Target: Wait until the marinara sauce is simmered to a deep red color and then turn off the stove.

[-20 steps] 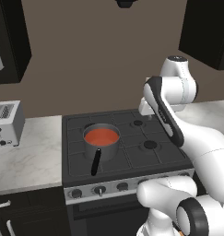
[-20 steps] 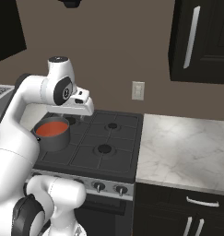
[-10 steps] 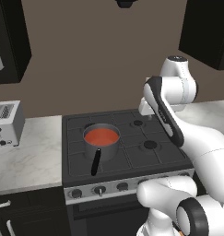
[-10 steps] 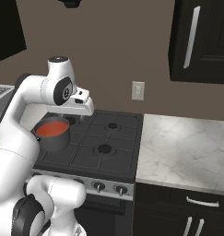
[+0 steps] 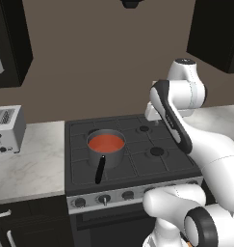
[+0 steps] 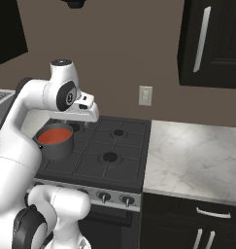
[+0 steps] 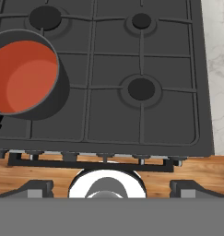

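Still orange-red marinara sauce [image 5: 105, 142] in saucepan [image 5: 106, 153]

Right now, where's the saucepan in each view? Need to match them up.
Left base view: saucepan left of centre, on the stove's front-left burner, handle toward the knobs.
Right base view: saucepan at left, partly behind the arm.
Hand view: saucepan at the left edge, cut off by the frame.
Shared landmark: the bare front burner beside it.
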Controlling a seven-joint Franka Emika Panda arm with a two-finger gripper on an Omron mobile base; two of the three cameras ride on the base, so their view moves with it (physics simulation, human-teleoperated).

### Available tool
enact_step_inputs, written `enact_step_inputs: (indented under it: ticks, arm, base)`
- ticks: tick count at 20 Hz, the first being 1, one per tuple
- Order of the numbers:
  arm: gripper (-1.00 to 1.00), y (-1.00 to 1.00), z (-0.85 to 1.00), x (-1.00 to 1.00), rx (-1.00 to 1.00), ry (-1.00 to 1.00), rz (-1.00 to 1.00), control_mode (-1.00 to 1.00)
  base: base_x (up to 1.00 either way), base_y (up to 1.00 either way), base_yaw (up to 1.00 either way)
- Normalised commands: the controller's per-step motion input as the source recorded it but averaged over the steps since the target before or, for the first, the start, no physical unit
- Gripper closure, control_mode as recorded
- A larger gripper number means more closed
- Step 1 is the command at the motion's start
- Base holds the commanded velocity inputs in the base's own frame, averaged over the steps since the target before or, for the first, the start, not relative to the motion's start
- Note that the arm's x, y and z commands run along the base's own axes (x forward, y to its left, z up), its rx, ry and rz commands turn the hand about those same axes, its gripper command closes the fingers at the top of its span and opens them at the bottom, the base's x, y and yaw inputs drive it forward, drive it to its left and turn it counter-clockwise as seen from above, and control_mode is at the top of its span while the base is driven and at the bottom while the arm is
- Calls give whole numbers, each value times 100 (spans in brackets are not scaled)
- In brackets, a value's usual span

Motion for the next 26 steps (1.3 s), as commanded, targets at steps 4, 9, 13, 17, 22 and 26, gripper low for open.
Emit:
enact_step_inputs:
  ticks: [4,9,13,17,22,26]
  arm:
    - [-100,0,0,0,0,0,0,-100]
    - [-100,0,0,0,0,0,0,-100]
    - [-100,0,0,0,0,0,0,-100]
    - [-100,0,0,0,0,0,0,-100]
    - [-100,0,0,0,0,0,0,-100]
    - [-100,0,0,0,0,0,0,-100]
  base:
    - [0,0,0]
    - [0,0,0]
    - [0,0,0]
    - [0,0,0]
    - [0,0,0]
    - [0,0,0]
